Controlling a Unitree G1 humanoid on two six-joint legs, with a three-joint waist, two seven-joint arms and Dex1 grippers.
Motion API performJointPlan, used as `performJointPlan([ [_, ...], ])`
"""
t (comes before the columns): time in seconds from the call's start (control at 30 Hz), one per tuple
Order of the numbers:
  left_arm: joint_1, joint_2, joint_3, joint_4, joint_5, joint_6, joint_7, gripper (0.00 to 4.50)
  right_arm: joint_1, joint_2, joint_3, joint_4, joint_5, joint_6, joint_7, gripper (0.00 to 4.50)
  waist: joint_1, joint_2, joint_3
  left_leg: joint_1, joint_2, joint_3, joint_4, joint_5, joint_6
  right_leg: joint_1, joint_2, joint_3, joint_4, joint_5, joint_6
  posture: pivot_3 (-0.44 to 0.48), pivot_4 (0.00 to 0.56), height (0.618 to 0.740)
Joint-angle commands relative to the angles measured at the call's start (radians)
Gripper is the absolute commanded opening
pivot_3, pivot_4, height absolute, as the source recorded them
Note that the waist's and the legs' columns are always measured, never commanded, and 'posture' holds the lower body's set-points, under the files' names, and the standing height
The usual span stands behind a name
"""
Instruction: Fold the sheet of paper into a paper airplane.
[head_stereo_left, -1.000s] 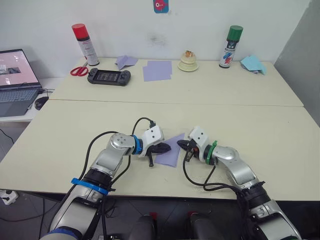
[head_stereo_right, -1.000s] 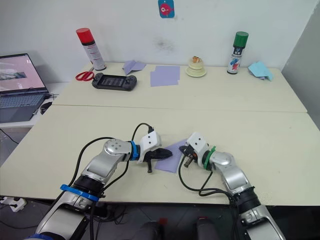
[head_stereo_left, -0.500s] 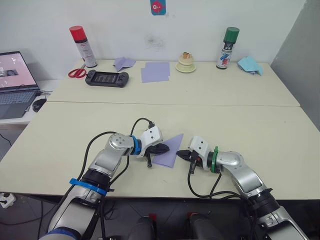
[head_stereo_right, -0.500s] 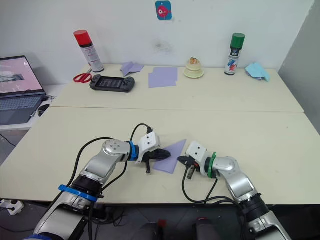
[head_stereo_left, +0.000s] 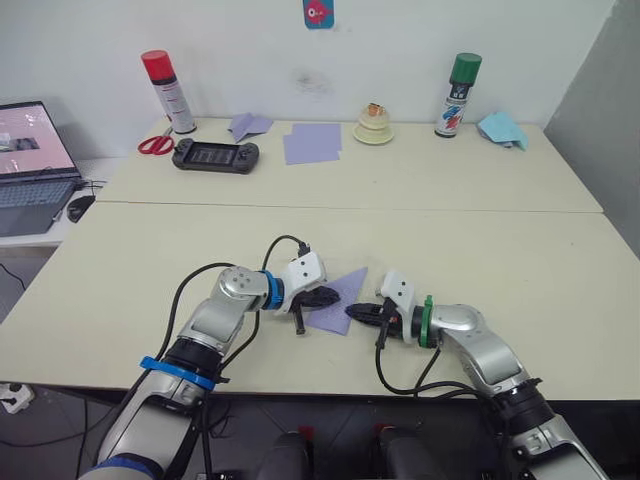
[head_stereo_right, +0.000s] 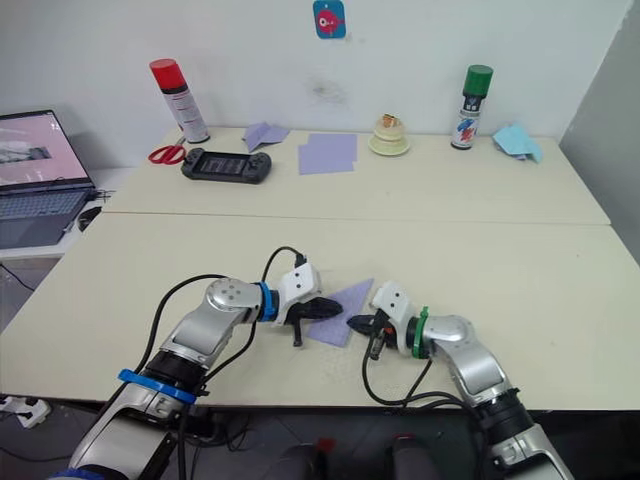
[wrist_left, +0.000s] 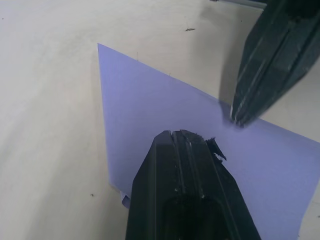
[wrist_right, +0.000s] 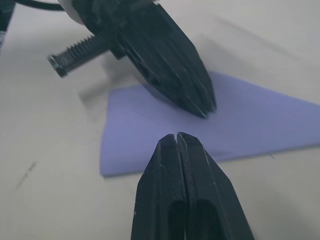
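While the sheet of paper (head_stereo_left: 336, 298), partly folded to a point, lies flat near the front edge of the surface (head_stereo_left: 520, 260), the left claw (head_stereo_left: 333, 295) presses on it with fingers closed together; the right claw (head_stereo_left: 352, 312), likewise closed and holding nothing, points at its edge.

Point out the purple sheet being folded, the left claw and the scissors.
sheet (head_stereo_left: 336, 298): left eye view, on its bare middle.
left claw (head_stereo_left: 333, 295): left eye view, at the shut fingertips resting on the sheet.
scissors (head_stereo_left: 154, 145): left eye view, on the red handles.
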Motion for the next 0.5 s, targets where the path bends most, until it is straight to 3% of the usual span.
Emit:
performJointPlan([
  [0.03, 0.011, -0.008, -0.040, 0.033, 0.034, 0.013, -0.002, 0.04, -0.024, 0.001, 0.029, 0.029, -0.035, -0.027, -0.008, 0.00, 0.000, 0.000, 0.000, 0.000, 0.000, 0.000, 0.000, 0.000, 0.000, 0.000, 0.000, 0.000, 0.000, 0.000, 0.000, 0.000, 0.150, 0.740],
  [0.5, 0.010, -0.007, -0.040, 0.035, 0.037, 0.013, -0.007, 0.04, -0.083, 0.049, -0.065, 0.150, 0.003, -0.082, -0.044, 0.00, 0.001, 0.000, 0.000, 0.000, 0.000, 0.000, 0.000, 0.000, 0.000, 0.000, 0.000, 0.000, 0.000, 0.000, 0.000, 0.000, 0.150, 0.740],
])
